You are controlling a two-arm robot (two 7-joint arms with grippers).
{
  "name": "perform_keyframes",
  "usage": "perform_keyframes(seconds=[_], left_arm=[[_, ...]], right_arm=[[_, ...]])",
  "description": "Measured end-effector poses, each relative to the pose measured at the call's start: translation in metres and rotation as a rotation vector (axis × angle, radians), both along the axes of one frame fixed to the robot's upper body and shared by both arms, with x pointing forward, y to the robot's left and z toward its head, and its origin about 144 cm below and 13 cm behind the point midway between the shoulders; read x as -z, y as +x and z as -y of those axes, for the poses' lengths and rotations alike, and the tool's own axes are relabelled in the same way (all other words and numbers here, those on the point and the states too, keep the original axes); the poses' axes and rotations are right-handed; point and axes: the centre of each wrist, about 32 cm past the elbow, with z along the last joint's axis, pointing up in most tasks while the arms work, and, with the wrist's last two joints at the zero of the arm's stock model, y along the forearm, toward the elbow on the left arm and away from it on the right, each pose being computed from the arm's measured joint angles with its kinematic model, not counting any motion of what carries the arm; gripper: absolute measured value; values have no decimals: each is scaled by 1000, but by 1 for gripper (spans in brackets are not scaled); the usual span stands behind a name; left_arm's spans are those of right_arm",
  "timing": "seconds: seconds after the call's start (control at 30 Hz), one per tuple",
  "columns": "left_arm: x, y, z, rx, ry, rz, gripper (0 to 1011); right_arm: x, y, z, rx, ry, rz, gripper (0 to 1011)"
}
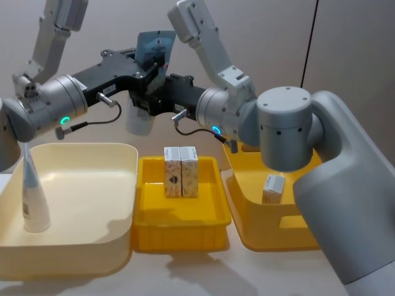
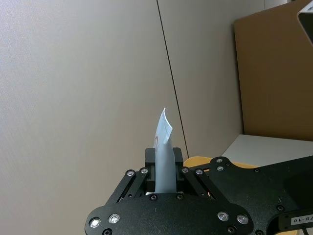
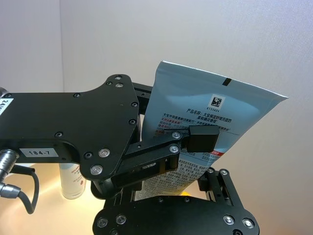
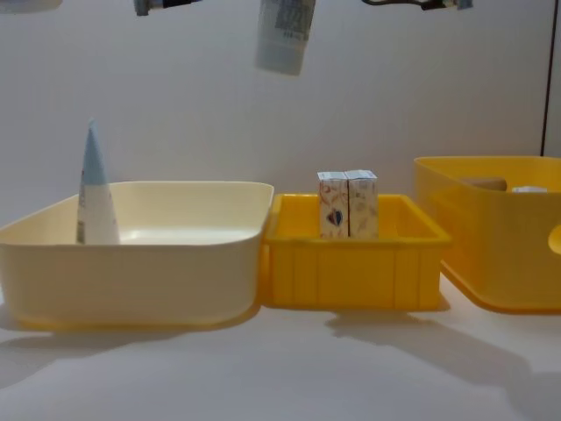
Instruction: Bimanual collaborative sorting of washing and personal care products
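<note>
A pale blue squeeze tube [image 1: 154, 49] hangs high above the bins, crimped end up and cap end down, also in the chest view [image 4: 285, 31]. My left gripper [image 1: 150, 75] is shut on its flat faces [image 2: 164, 161]. My right gripper [image 1: 163, 92] meets it from the other side and is closed around the tube's lower body [image 3: 205, 107]. A second tube [image 1: 34, 197] stands upright in the cream bin [image 1: 92, 148]. Two patterned boxes [image 1: 181, 172] stand side by side in the small yellow bin [image 1: 179, 237].
An orange-yellow bin [image 1: 265, 237] on the right holds another small box [image 1: 273, 188]. The three bins stand close together in a row [image 4: 351, 272]. Bare table lies in front of them. A plain wall is close behind.
</note>
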Motion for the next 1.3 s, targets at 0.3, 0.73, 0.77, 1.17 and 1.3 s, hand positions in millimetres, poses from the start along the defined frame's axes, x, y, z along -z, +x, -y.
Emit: perform_keyframes(seconds=[0.3,0.73,0.77,1.17,1.3], left_arm=[[0,0,0,0,0,0,195],[0,0,0,0,0,0,196],[0,0,0,0,0,0,195],[0,0,0,0,0,0,195],[0,0,0,0,0,0,195]], right_arm=[[0,0,0,0,0,0,599],[0,0,0,0,0,0,599],[0,0,0,0,0,0,601],[0,0,0,0,0,0,601],[0,0,0,0,0,0,601]])
